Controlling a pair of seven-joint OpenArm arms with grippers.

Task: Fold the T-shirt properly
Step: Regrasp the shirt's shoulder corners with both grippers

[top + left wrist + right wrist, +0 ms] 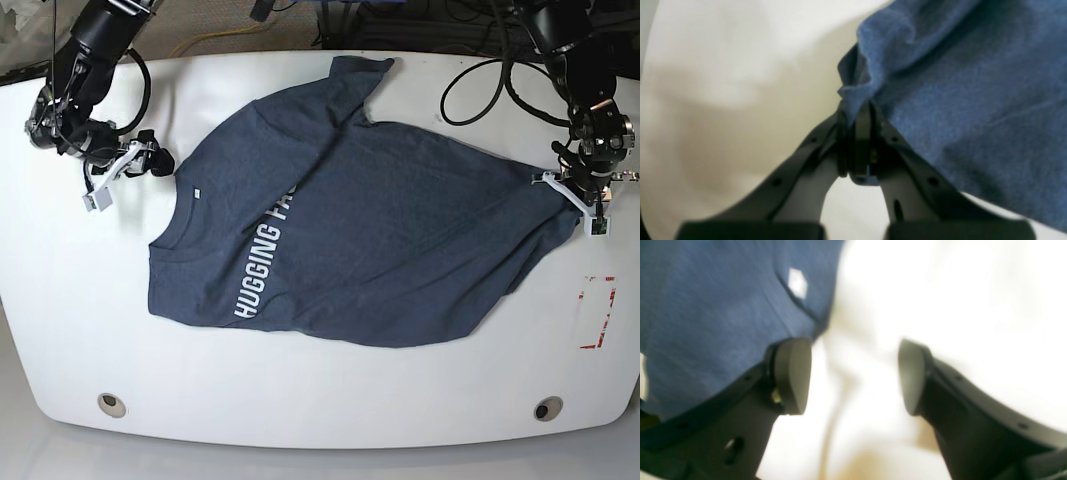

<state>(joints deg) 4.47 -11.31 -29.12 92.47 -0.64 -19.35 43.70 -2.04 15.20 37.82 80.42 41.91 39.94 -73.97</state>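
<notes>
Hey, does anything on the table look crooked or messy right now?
Yes. The T-shirt lies askew across the table, with its upper sleeve folded over and a crease cutting off the white lettering. The left hand pinches its edge; the right hand is open beside the neckline.

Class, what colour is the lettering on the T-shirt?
White lettering on the T-shirt; clearest in the base view.

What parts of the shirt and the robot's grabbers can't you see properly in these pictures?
- T-shirt lettering: base view, the end of the words is hidden under a fold laid across it.
- Left gripper: left wrist view, blurred; how much cloth sits inside the shut jaws is hidden by them.
- Right gripper: right wrist view, very blurred; the small white mark on the shirt cannot be read.
- Table: wrist views, washed out white.
</notes>
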